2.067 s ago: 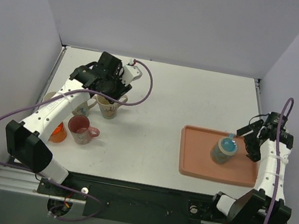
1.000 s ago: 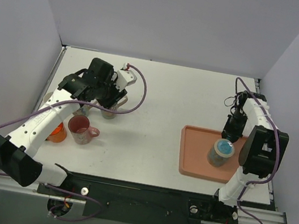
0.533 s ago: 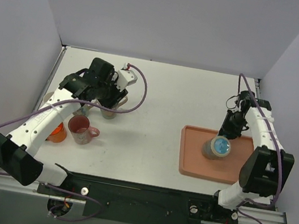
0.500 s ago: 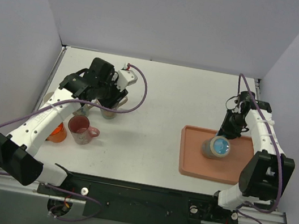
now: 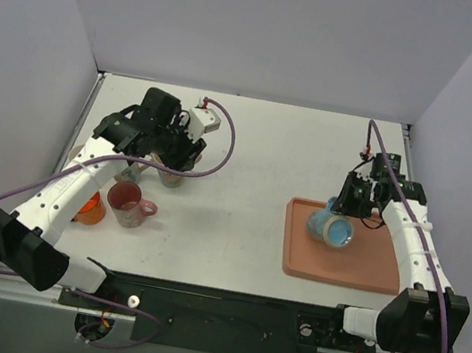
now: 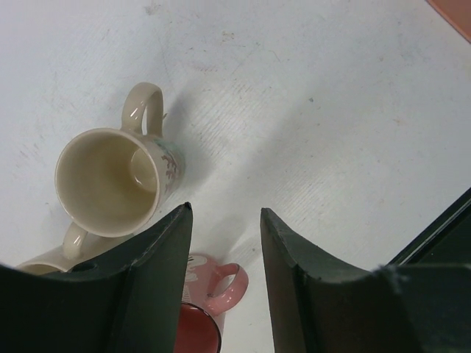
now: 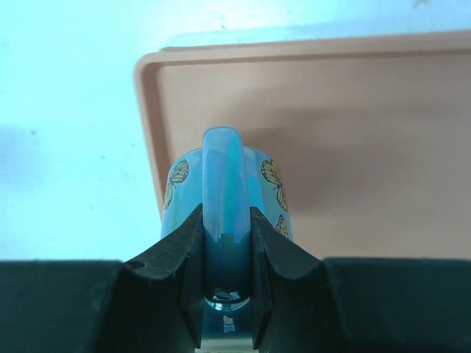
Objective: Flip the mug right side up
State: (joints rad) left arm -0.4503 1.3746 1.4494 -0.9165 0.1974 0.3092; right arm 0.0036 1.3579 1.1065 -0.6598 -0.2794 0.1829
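Note:
The mug [image 5: 331, 229] is light blue with butterfly prints. It is tipped on its side over the left part of the salmon tray [image 5: 347, 272]. My right gripper [image 5: 346, 204] is shut on the mug's handle [image 7: 224, 169]. In the right wrist view the handle runs up between the fingers, and the mug body [image 7: 274, 193] is just inside the tray's [image 7: 353, 132] left rim. My left gripper [image 5: 172, 152] hovers open over a cream mug [image 6: 110, 180] at the table's left, with nothing between its fingers [image 6: 158, 250].
A pink mug [image 5: 129, 204] stands upright near the left arm, with an orange cup [image 5: 90, 209] beside it. A second cream mug [image 5: 81, 155] sits at the far left edge. White walls close in the table on three sides.
My right gripper has closed on the mug's handle and swung it left, tipping the mug from standing on the tray onto its side. The left arm has barely moved.

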